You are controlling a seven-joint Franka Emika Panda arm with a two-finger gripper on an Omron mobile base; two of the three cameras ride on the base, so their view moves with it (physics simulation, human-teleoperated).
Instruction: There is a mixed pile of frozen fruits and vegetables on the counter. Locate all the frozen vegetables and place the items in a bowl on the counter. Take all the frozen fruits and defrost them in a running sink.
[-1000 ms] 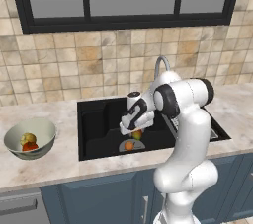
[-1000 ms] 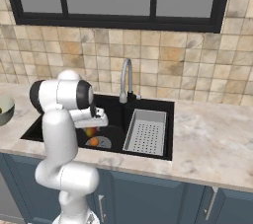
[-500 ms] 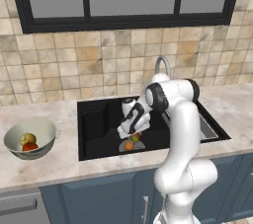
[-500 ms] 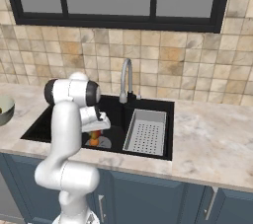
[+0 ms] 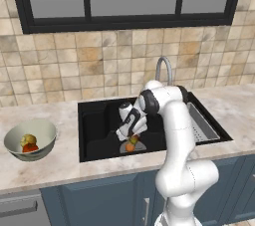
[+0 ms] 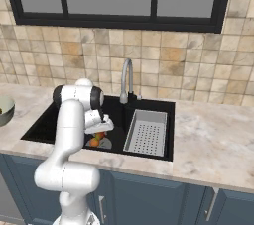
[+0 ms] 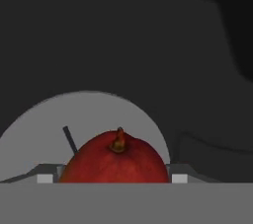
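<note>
gripping mango [image 7: 116, 161], tool [image 7: 112, 178] over sink drain [image 7: 59, 124]

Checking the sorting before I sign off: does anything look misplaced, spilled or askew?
Nothing stands out. The pale grey-green bowl sits upright on the beige marbled counter with a yellowish piece and a red piece. The gripper holds the red mango-like fruit low in the black sink, beside the orange ball.

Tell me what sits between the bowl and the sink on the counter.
Nothing: in the left base view, only bare beige counter runs from the bowl, which holds a yellowish and a red piece, to the black sink.
</note>
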